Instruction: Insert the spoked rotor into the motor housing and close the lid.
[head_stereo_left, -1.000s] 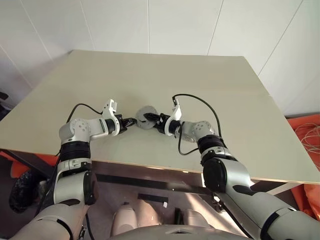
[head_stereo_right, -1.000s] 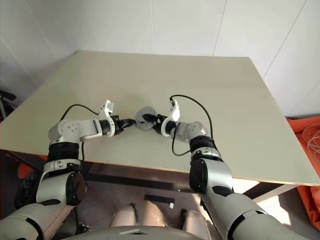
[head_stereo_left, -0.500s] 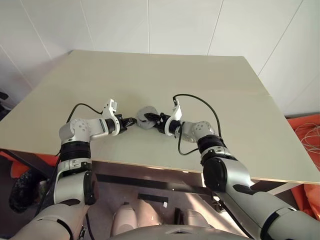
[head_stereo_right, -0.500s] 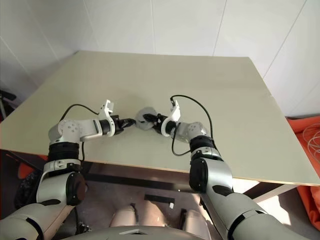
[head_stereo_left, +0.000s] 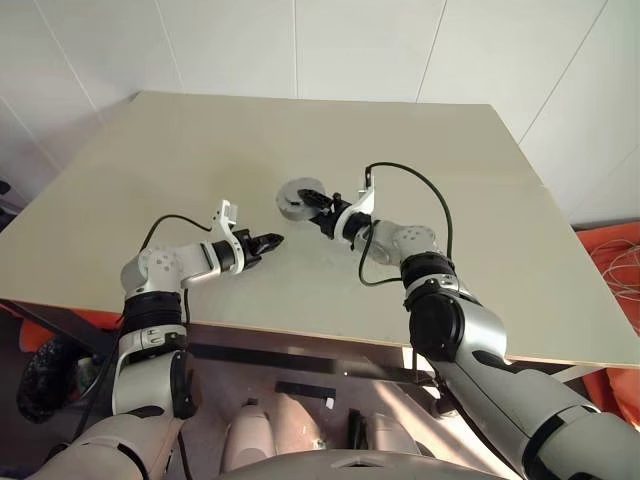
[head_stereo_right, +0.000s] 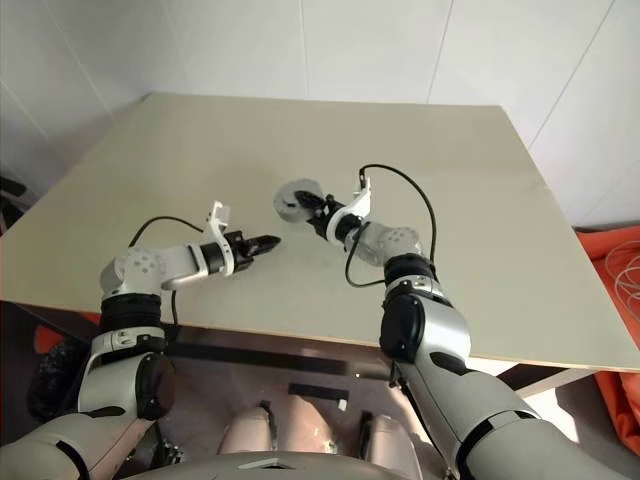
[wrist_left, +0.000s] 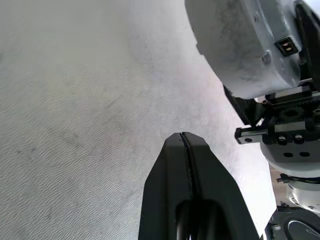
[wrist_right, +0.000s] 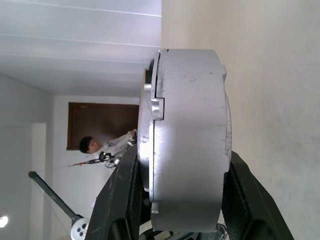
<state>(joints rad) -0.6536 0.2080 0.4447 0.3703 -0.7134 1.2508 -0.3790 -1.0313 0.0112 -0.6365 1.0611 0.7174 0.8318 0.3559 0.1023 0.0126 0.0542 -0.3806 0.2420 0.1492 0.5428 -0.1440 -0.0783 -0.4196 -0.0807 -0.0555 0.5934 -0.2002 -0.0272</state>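
The motor housing (head_stereo_left: 297, 198) is a round silver-grey drum, held clear above the table. My right gripper (head_stereo_left: 313, 204) is shut on its rim, one finger on each side (wrist_right: 126, 200). In the right wrist view a thinner grey part, seemingly the lid (wrist_right: 150, 125), sits flush against one face of the housing (wrist_right: 190, 135) with a seam between them. The spoked rotor is hidden. My left gripper (head_stereo_left: 272, 240) is shut and empty, low over the table to the left of and nearer than the housing, with its fingers (wrist_left: 184, 150) pressed together.
The pale table (head_stereo_left: 450, 150) stretches far and wide around both arms. Orange material with cables (head_stereo_left: 612, 268) lies beyond its right edge. A person (wrist_right: 89, 145) stands far off by a dark door in the right wrist view.
My right gripper has lifted the housing off the table, up and farther away. The left gripper, which was close beside the housing, is now apart from it. The camera has shifted a little.
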